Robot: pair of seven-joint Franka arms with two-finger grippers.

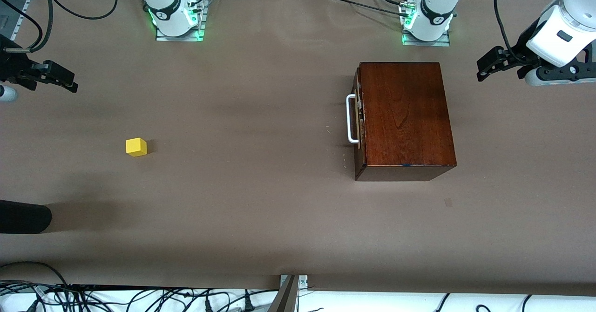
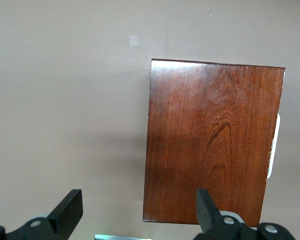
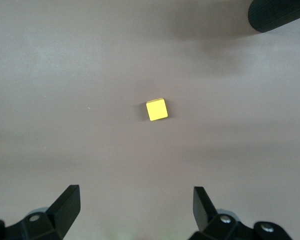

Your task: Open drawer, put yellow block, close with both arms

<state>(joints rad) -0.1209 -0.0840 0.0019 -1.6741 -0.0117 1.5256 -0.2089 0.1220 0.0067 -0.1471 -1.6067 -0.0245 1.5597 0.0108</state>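
Here both arms hang raised, left tool [image 1: 486, 67] and right tool [image 1: 65, 80] spread wide.

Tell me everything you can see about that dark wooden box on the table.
The wooden box is a glossy, reddish-brown block with clear grain on its flat top. Its drawer is shut or nearly so, with a white U-shaped bar handle facing the right arm's end of the table. The box sits flat on the brown table, toward the left arm's end, near that arm's base. Nothing touches it or lies on it; the yellow block sits well apart.
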